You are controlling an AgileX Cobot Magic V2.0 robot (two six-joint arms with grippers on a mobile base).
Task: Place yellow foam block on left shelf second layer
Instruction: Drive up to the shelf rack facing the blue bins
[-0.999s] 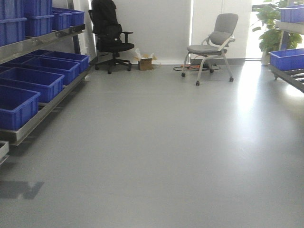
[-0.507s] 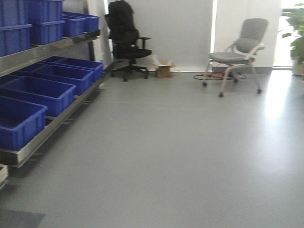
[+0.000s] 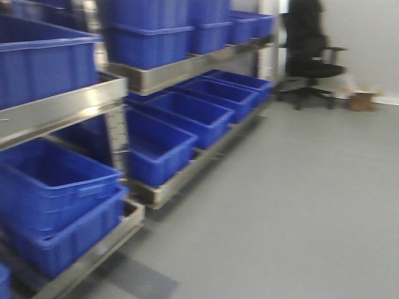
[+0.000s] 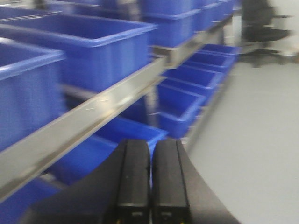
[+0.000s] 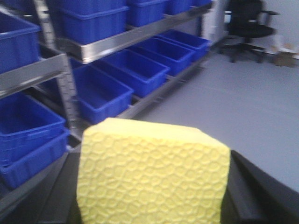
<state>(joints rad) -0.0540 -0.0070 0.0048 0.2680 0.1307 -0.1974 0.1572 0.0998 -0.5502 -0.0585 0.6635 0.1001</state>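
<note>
The yellow foam block (image 5: pixel 152 172) fills the lower middle of the right wrist view, held between the black fingers (image 5: pixel 254 196) of my right gripper (image 5: pixel 153 200), which is shut on it. My left gripper (image 4: pixel 150 161) is nearly shut and empty, with a small gap between its jaws. It points along the left shelf. The left shelf is a steel rack. Its second layer has a flat steel front rail (image 3: pixel 177 70) and carries large blue bins (image 3: pixel 149 40). The rail also shows in the left wrist view (image 4: pixel 98 114) and in the right wrist view (image 5: pixel 135 39). Neither gripper shows in the front view.
The lower tier holds several open blue bins (image 3: pixel 181 115) near floor level. A steel upright post (image 3: pixel 115 140) stands between rack sections. A black office chair (image 3: pixel 308 53) and a small cardboard box (image 3: pixel 361 99) stand at the far wall. Grey floor (image 3: pixel 299 205) lies to the right.
The front view has swung left and come closer to the rack. The blue bins now fill its left half, and the grey chair and the plant have left the view.
</note>
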